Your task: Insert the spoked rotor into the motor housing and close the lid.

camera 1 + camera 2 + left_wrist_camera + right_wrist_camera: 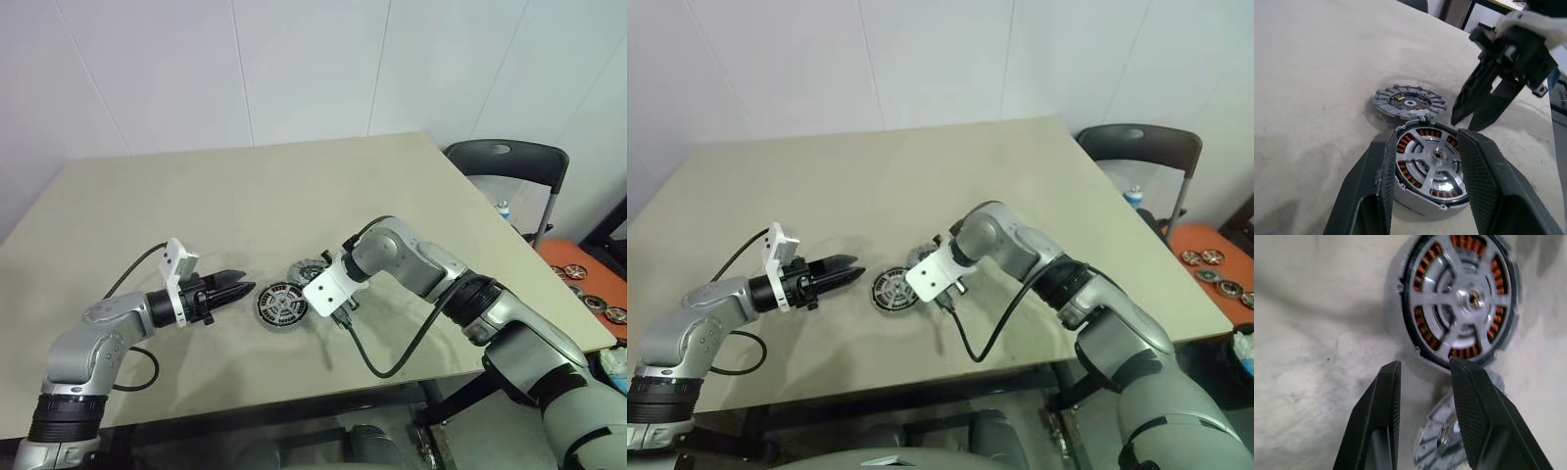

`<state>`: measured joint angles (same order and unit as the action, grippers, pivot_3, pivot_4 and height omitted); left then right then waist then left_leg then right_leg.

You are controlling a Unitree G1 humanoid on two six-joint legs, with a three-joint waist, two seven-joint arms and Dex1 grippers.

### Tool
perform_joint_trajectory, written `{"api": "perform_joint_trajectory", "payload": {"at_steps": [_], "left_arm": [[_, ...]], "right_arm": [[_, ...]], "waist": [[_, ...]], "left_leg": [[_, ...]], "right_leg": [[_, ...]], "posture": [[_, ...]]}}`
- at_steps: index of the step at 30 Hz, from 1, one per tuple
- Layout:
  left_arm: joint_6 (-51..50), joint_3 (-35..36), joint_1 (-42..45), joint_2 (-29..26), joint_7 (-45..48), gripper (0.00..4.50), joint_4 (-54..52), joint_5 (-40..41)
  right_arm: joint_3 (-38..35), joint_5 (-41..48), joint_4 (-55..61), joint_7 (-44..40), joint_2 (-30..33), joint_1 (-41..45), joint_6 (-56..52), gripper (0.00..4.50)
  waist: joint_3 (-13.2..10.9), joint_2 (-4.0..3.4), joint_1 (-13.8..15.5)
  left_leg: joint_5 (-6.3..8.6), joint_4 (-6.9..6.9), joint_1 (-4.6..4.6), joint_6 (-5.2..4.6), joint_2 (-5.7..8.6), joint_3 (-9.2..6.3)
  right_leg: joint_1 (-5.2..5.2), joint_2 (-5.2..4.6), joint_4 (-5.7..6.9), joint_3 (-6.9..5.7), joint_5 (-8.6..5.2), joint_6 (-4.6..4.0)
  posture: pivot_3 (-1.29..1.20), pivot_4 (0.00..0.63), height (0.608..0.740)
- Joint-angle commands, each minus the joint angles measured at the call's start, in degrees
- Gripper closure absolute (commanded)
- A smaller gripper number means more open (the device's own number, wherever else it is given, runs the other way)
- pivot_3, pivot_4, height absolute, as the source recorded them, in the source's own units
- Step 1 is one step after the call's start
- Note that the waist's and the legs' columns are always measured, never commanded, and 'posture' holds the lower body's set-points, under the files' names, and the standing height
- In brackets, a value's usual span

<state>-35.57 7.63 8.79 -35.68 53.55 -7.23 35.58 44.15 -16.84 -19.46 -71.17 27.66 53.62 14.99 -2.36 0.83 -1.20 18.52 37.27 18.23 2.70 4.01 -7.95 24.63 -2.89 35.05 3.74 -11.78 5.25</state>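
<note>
1. The left gripper (1426, 161) had its two black fingers (1376, 181) slightly parted, held above the table with their tips pointing at the motor housing (1431, 169) but short of its rim.
2. The right gripper (1422, 369) also had its fingers (1476, 406) parted, with nothing between them. It pointed steeply down at the table (294, 186), its tips just beside the housing's rim and over the near edge of the lid (1442, 440).
3. The motor housing lay flat on the table near its front edge, copper-coloured windings showing in a ring round a silver centre.
4. The spoked rotor (1469, 296) sat inside the housing, its silvery spokes running from a small hub out over the windings.
5. The lid (1409, 102) lay flat on the table just beside the housing, on its far side as seen from the left wrist, grey with dark slots round it. It was not on the housing.
6. In the head views the housing (281, 305) lay between the two grippers, the left (240, 287) level and pointing at it, the right arm's white wrist block (328, 291) just beside it.
7. A dark folding chair (509, 166) stood beyond the table's far right corner, and several small round parts (588, 289) lay on an orange surface farther right.
</note>
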Motion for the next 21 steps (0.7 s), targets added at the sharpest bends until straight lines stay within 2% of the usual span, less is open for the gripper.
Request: {"api": "perform_joint_trajectory", "payload": {"at_steps": [1,11,15,18,21], "left_arm": [[0.59,0.87,0.67,-0.30,-0.06,2.41,-1.11,0.29],[0.69,1.27,-0.28,-0.38,-0.30,2.41,-1.43,0.38],[0.60,1.44,-0.23,-0.39,-0.58,2.41,-1.67,0.51],[0.60,1.57,-0.28,-0.41,-0.76,2.41,-1.76,0.55],[0.61,1.63,-0.38,-0.45,-0.94,2.41,-1.81,0.59]], "right_arm": [[-1.30,-0.75,-0.22,-0.62,-0.60,0.57,3.49,2.86],[-1.46,-2.63,-2.73,-0.83,-2.95,0.35,4.39,2.86],[-0.25,-7.44,-7.21,2.93,-3.26,1.25,9.43,2.86],[-0.59,-7.79,-8.06,2.60,-3.72,0.95,10.33,2.86],[-0.82,-7.71,-7.94,1.70,-3.72,0.84,11.23,3.43]], "waist": [[0.00,0.00,0.10],[0.00,0.00,0.10],[0.00,0.00,0.17],[0.01,0.00,0.07],[0.00,0.00,0.03]], "left_leg": [[0.00,-0.01,0.00,0.00,0.00,-0.01],[0.00,0.00,-0.01,0.00,0.00,-0.02],[0.00,0.01,-0.01,0.00,0.01,-0.02],[0.00,0.00,-0.05,0.01,0.01,-0.03],[-0.01,0.00,-0.18,0.01,0.00,-0.01]], "right_leg": [[0.00,0.00,-0.01,0.00,0.00,0.00],[0.00,0.01,0.02,0.00,0.00,-0.01],[-0.01,0.01,0.02,0.00,0.00,-0.01],[-0.04,0.02,0.03,0.00,0.00,-0.01],[-0.16,0.04,0.06,0.02,0.00,-0.01]], "posture": [[0.00,0.000,0.740],[0.00,0.000,0.740],[0.00,0.000,0.740],[0.00,0.000,0.740],[0.00,0.000,0.740]]}}
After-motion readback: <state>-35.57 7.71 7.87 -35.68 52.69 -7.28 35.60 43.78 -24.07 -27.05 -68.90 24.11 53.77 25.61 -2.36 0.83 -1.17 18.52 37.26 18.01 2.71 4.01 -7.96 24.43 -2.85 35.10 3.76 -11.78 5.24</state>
